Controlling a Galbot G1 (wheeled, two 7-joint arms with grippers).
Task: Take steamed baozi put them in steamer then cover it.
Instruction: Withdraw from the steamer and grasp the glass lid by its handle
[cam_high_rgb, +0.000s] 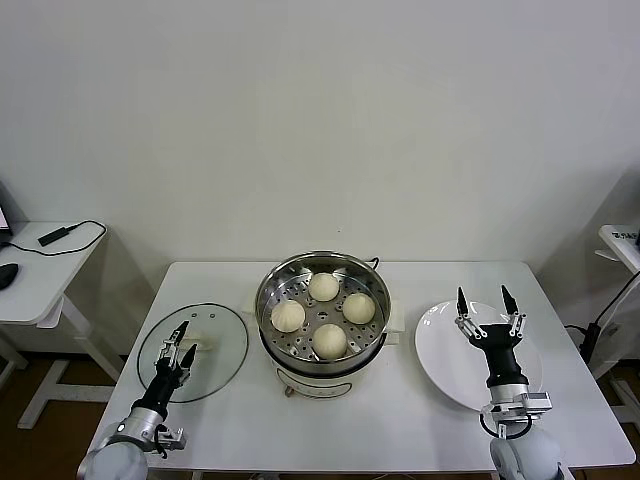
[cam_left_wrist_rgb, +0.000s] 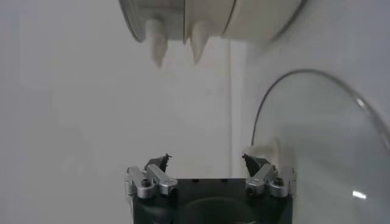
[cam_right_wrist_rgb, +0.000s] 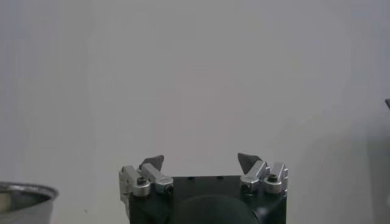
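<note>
The shiny steamer (cam_high_rgb: 268, 340) stands uncovered at the table's middle on its white base. Several white steamed baozi (cam_high_rgb: 323, 286) rest on its perforated tray. The glass cover (cam_high_rgb: 225, 340) lies flat on the table to the steamer's left, white handle (cam_high_rgb: 207, 346) up. My left gripper (cam_high_rgb: 181, 338) hangs open just above the cover, beside that handle. In the left wrist view the handle (cam_left_wrist_rgb: 269, 150) lies by one fingertip of the gripper (cam_left_wrist_rgb: 205, 159), with nothing between the fingers. My right gripper (cam_high_rgb: 485, 300) is open and empty above a white plate.
The bare white plate (cam_high_rgb: 445, 350) sits at the table's right. The steamer's rim (cam_right_wrist_rgb: 24, 196) shows at the edge of the right wrist view, to the left of my right gripper (cam_right_wrist_rgb: 201, 159). A side desk (cam_high_rgb: 40, 265) with a cable stands far left.
</note>
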